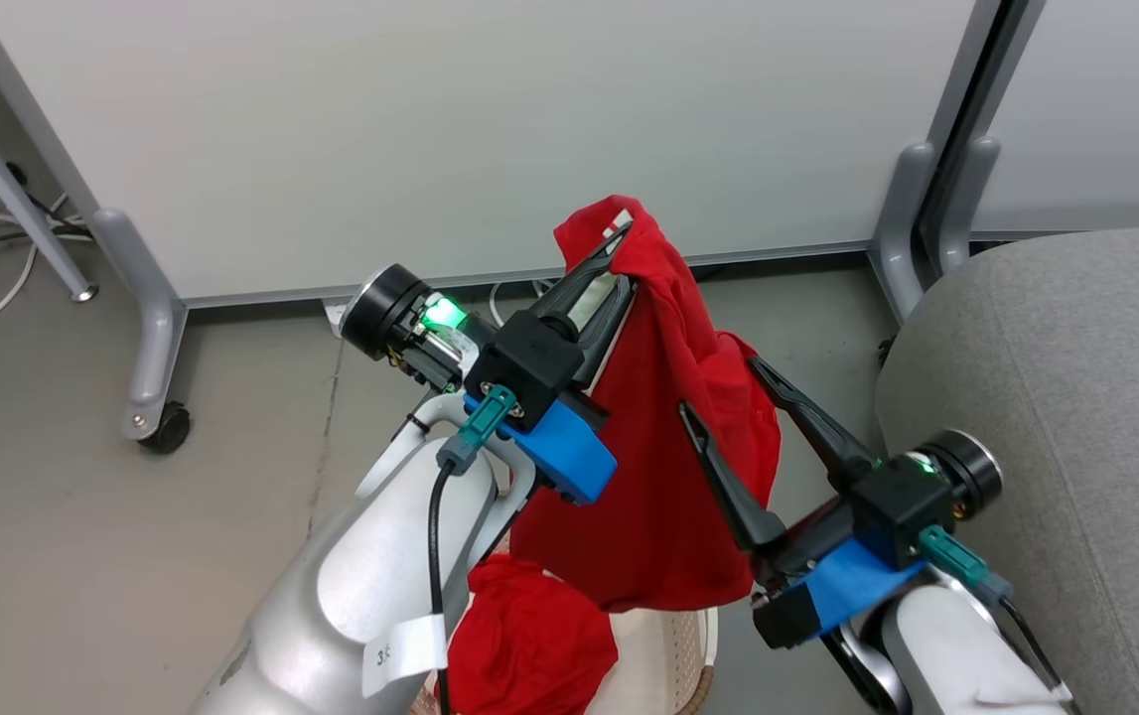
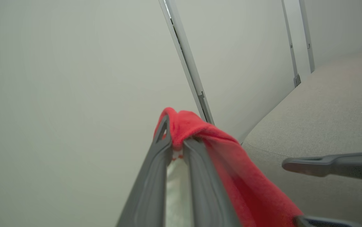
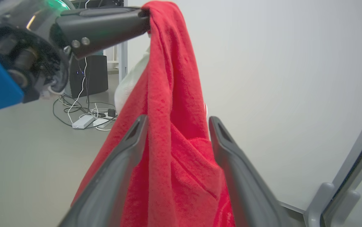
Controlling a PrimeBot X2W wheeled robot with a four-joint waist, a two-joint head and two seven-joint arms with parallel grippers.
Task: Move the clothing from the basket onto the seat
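Clothing [image 1: 658, 516] has one destination, the grey seat [image 1: 1056, 397], a big thing in the head view. It takes up the right side and lies off to the robot's right, with a strip of bare floor [image 1: 817, 308] between it and the load. At the bottom of that view sits the basket [image 1: 673, 645], between the two forearms. A second garment [image 1: 529, 645] lies bunched in it, partly behind the left forearm. The raised garment [image 1: 668, 447] hangs above the basket with its long axis straight up and down. Its hem reaches about to the basket's mouth, and whether it is clear of the rim I cannot tell. The left gripper [image 1: 629, 256] holds this garment from the top, jaws pinched nearly together on a fold of red cloth, as the left wrist view shows plainly. The right gripper [image 1: 718, 385] sits lower and on the seat side, jaws spread wide. A bulge of the fabric's right edge hangs between its fingers [image 3: 231, 157] without being pinched. The coming move turns on one relation. The seat lies to the right of the hanging cloth, across its long axis, and the right arm is the nearer one, yet the grip belongs to the left. My judgement is that a sideways carry to the right is called for, with the hem kept high enough to pass over the seat's rounded edge.
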